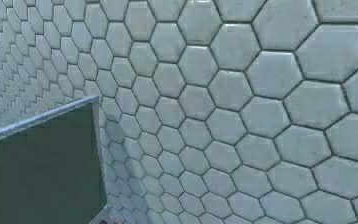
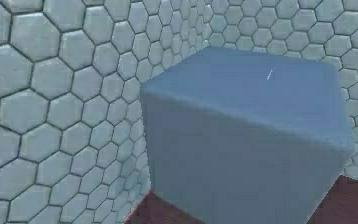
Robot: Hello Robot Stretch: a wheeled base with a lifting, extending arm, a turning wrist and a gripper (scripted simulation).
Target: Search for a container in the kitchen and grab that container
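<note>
Wall of pale hexagonal tiles [image 1: 237, 90] close ahead, with a dark green framed panel [image 1: 42, 165] and a blue-grey box-shaped block [image 2: 247, 130]. Search step judged in hand; the container's place and the end effector's state cannot be told; turning away is called for.

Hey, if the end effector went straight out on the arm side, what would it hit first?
Probably the big blue-grey block in front of the hexagon-tiled wall, though depth is unclear.

Pale hexagon-tiled walls [image 1: 237, 110], a dark green panel [image 1: 37, 170], a blue-grey block [image 2: 247, 140] by reddish-brown floor [image 2: 152, 212].
</note>
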